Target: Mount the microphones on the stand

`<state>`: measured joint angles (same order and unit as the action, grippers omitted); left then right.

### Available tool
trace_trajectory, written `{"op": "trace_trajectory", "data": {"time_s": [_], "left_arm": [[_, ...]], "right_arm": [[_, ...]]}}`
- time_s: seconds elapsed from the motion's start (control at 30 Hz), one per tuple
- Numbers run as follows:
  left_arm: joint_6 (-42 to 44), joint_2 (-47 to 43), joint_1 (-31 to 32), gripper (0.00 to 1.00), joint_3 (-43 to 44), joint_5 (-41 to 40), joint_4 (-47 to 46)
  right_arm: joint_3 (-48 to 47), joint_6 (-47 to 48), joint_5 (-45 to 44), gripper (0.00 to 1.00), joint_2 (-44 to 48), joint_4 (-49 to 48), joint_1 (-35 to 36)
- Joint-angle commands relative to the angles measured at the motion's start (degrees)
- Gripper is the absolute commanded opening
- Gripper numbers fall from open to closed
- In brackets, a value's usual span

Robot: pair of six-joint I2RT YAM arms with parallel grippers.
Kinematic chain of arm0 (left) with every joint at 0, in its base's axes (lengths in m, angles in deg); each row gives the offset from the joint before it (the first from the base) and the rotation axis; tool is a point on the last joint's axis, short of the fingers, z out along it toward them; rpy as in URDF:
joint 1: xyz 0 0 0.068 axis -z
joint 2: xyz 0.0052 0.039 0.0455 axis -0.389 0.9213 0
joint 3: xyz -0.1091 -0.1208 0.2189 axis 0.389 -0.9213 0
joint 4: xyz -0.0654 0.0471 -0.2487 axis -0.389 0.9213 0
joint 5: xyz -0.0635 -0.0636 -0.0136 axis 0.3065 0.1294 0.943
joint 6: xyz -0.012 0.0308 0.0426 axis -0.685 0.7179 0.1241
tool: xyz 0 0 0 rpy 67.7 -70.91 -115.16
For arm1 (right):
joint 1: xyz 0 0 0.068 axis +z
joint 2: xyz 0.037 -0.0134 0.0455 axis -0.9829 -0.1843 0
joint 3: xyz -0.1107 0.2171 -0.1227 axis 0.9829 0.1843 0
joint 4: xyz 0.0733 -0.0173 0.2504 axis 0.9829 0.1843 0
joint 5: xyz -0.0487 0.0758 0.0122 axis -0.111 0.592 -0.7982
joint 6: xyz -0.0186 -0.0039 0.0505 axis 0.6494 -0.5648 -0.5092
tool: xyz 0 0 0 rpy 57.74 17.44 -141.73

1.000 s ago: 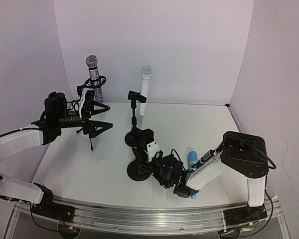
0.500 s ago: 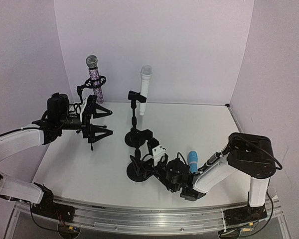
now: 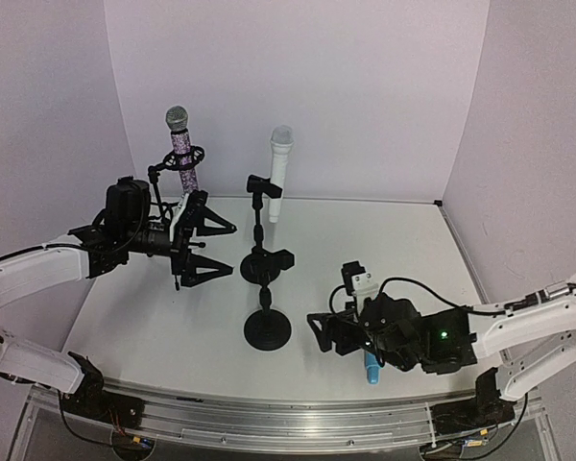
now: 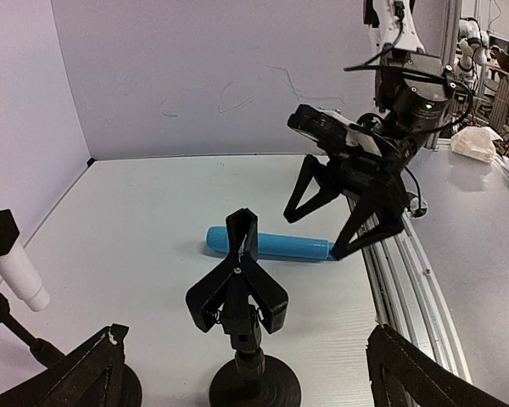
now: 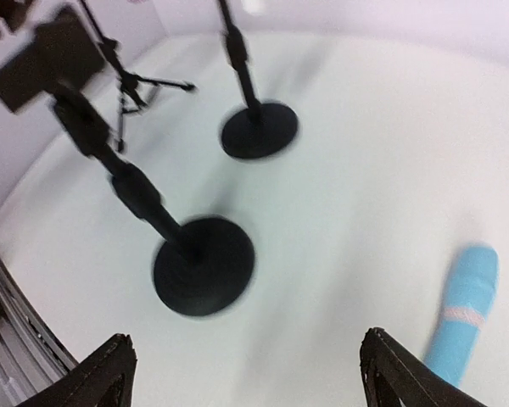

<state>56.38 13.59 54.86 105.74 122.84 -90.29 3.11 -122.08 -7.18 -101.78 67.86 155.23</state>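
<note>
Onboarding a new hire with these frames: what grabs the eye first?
Two microphones stand clipped at the back: the glittery purple microphone left, the white microphone centre. The light blue microphone lies flat on the table by the open right gripper, near an empty stand.

The purple microphone (image 3: 184,158) glitters, the blue microphone (image 4: 271,246) is smooth matt plastic.

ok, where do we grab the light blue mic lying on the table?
Take the light blue microphone mid-barrel, straight down from above, pinching across its width. It lies flat on the table, apart from the nearest stand, so both long sides are open, and the barrel looks round and even there.
</note>
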Motion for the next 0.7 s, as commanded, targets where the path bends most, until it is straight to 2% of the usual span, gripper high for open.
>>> {"op": "trace_trajectory", "data": {"time_s": [0.0,0.03,0.1,0.23,0.33,0.43,0.57,0.67], "left_arm": [[2.4,1.4,0.9,1.0,2.8,-0.3,1.2],[2.4,1.8,1.1,1.0,3.2,-0.2,1.2],[2.5,2.3,1.2,1.0,3.7,0.2,0.9],[2.2,3.0,1.4,1.0,4.3,-0.1,0.4],[1.5,3.1,1.3,1.0,4.5,0.0,0.3],[1.0,2.9,1.3,1.0,4.6,0.4,0.4],[0.8,2.7,1.3,1.0,4.5,0.2,0.6],[0.5,2.3,1.3,1.0,4.1,0.1,0.0]], "right_arm": [[-4.7,-24.5,-1.8,0.87,8.1,43.2,-4.9],[-6.4,-27.5,1.1,0.86,9.3,50.4,-9.0],[-9.2,-29.0,6.6,0.83,10.4,57.2,-15.8],[-15.0,-23.0,16.0,0.83,5.7,60.1,-25.1],[-20.8,-16.5,29.1,0.86,-3.6,60.1,-32.0],[-27.9,-10.9,37.2,0.86,-13.8,60.1,-35.3],[-35.7,-6.9,40.4,0.82,-23.7,60.1,-36.1],[-36.3,-6.5,40.6,0.74,-28.3,60.3,-37.7]]}}
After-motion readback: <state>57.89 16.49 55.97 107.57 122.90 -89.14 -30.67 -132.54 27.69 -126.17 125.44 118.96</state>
